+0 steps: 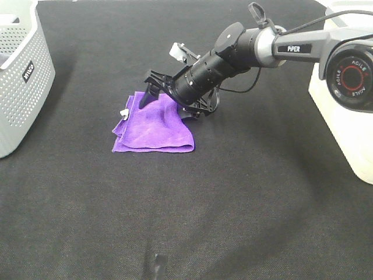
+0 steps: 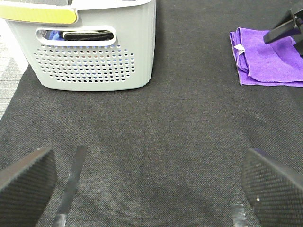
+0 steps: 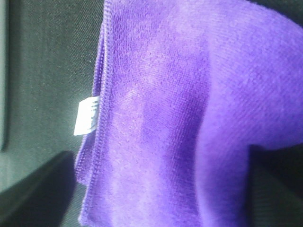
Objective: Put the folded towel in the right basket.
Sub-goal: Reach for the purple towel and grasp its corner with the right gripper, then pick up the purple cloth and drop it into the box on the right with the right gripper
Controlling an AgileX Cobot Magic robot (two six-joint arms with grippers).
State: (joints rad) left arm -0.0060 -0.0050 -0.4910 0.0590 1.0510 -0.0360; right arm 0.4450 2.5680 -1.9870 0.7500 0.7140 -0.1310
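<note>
The folded purple towel [image 1: 156,125] lies flat on the black table, left of centre, with a small white tag [image 1: 123,114] at its left edge. It also shows in the left wrist view [image 2: 270,61] and fills the right wrist view [image 3: 180,118]. My right gripper [image 1: 175,104] reaches across the middle and is down at the towel's far edge. Its jaws are open, with one finger [image 1: 152,93] resting on the towel. A white container [image 1: 344,116], apparently the right basket, stands at the right edge. My left gripper [image 2: 149,189] is open and empty, high above the table.
A grey perforated basket [image 1: 17,76] stands at the left edge. In the left wrist view [image 2: 94,47] it holds dark and blue items. A thin dark strip [image 2: 71,184] lies on the table below my left gripper.
</note>
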